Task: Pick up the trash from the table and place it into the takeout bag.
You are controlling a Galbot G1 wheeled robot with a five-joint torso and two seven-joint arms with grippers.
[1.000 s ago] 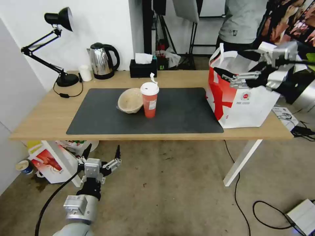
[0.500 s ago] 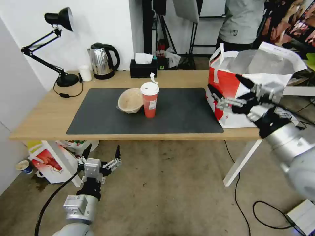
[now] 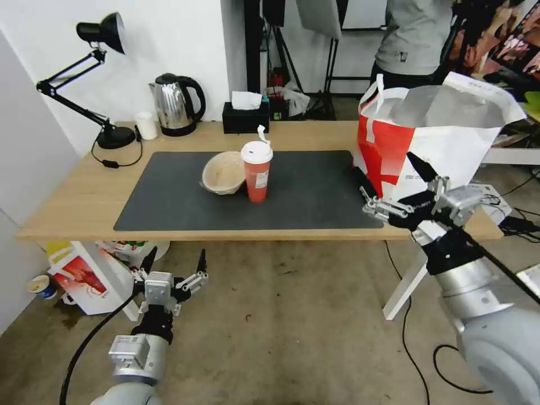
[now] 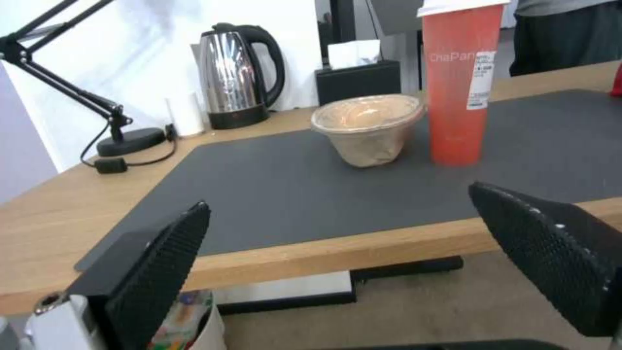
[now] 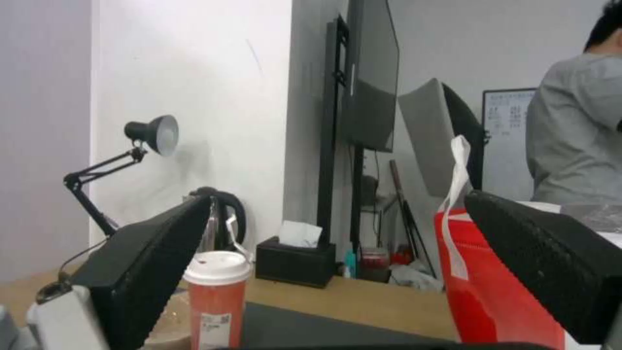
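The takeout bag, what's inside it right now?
Through the open top of the takeout bag only silver foil lining shows. Its lower interior is hidden by the bag's own walls, so any contents there cannot be seen. The right gripper is open outside its front.

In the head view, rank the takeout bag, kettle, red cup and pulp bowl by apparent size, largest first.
1. takeout bag, by far the largest.
2. kettle.
3. and 4. red cup and pulp bowl: too alike to rank; the cup is taller, the bowl wider.
The kettle sits farther from the camera, so its lead is unsure.

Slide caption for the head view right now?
Open right gripper beside takeout bag; red cup, pulp bowl on mat.
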